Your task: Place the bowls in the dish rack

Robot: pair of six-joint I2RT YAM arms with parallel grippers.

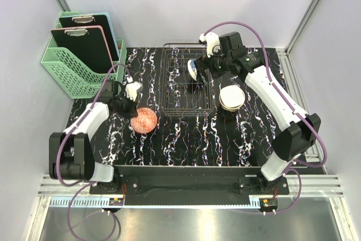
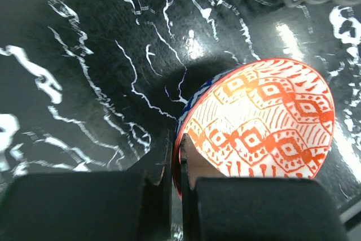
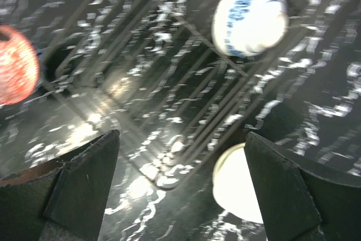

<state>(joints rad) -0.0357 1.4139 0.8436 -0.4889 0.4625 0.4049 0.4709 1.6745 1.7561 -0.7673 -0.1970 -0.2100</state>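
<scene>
Left claw (image 2: 176,159): shut tight on the near rim of the orange bowl (image 2: 256,122), one finger inside the rim and one outside, with only the thin wall between them.
Orange bowl: it lay on the left part of the table (image 1: 197,139), just off the front left corner of the dish rack (image 1: 169,104) and outside it. Its patterned inside faced up, and a strip of blue showed on its outer wall. Whether its foot rested on the table or was raised a little could not be told.
Right claw (image 3: 180,139): spread wide with nothing between its fingers, hanging above the right side of the rack.
Blue-patterned bowl (image 3: 249,15): inside the dish rack, near its right rear part, standing on edge among the wires, below the right claw and apart from it. The wrist view was blurred.
Stack of pale bowls (image 1: 231,97): on the table just right of the rack, outside it, nested in one another. Their number could not be counted.
Dish rack: dark wire, set at the rear middle of the table. The blue-patterned bowl was the only bowl seen in it.
Green basket (image 1: 73,74): at the rear left, on the table's corner, holding upright clipboards (image 1: 84,40).
</scene>
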